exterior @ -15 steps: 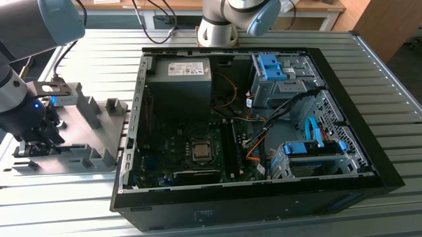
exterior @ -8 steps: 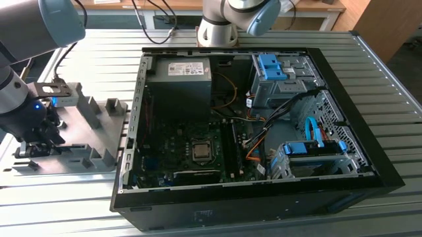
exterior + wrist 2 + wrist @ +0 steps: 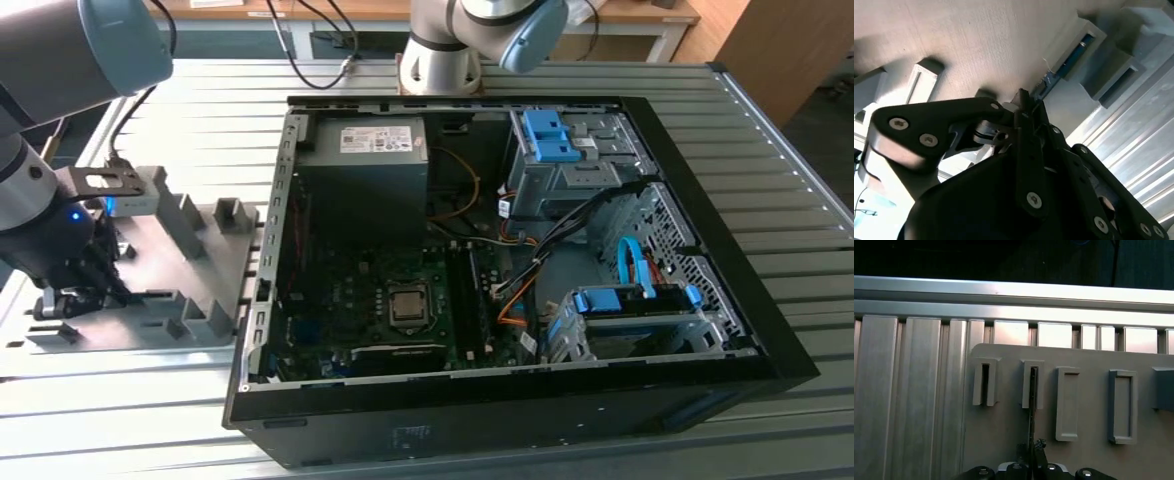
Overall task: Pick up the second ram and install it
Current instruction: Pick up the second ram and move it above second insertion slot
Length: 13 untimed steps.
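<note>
One memory stick stands on edge, its length running from a slotted gray block to the hand, which is closing on it.

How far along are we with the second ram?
Done: the gripper is down at the second ram on the gray holder. In hand: nothing lifted; the ram stands in its slot. Left: pickup and seating in the motherboard inside the open case.

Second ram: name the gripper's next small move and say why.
Probably closing the fingers the rest of the way on the stick: the thin dark memory stick stands on edge in the gray plastic holder block, with the gripper right at its end.
</note>
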Motion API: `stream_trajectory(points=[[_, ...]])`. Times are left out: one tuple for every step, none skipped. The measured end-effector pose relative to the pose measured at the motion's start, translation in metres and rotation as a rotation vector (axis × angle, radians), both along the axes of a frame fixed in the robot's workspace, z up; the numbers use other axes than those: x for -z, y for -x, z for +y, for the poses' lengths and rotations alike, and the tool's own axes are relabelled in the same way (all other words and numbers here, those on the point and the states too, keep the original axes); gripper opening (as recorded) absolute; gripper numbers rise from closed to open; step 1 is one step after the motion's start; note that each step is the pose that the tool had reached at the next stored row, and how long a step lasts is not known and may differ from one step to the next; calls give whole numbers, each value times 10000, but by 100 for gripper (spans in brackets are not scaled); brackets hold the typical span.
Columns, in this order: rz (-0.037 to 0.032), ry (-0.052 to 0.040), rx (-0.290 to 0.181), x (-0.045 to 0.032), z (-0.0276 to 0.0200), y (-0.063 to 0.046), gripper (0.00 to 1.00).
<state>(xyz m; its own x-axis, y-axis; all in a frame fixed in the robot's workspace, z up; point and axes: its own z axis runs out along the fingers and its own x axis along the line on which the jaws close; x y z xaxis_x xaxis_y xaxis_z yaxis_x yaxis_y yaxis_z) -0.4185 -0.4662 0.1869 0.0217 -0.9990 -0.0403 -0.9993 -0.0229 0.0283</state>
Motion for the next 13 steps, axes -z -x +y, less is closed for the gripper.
stream_trajectory(points=[[0, 0, 0, 0, 0, 0, 16], [0, 0, -1, 0, 0, 0, 16], [0, 0, -1, 0, 0, 0, 14], [0, 0, -1, 0, 0, 0, 14], [0, 0, -1, 0, 0, 0, 14], [0, 0, 0, 1, 0, 0, 14], [0, 0, -1, 1, 0, 0, 14], [0, 0, 0, 2, 0, 0, 14], [0, 0, -1, 2, 0, 0, 14], [0, 0, 0, 2, 0, 0, 14], [0, 0, -1, 2, 0, 0, 14], [0, 0, 0, 2, 0, 0, 14], [0, 0, 0, 2, 0, 0, 14]])
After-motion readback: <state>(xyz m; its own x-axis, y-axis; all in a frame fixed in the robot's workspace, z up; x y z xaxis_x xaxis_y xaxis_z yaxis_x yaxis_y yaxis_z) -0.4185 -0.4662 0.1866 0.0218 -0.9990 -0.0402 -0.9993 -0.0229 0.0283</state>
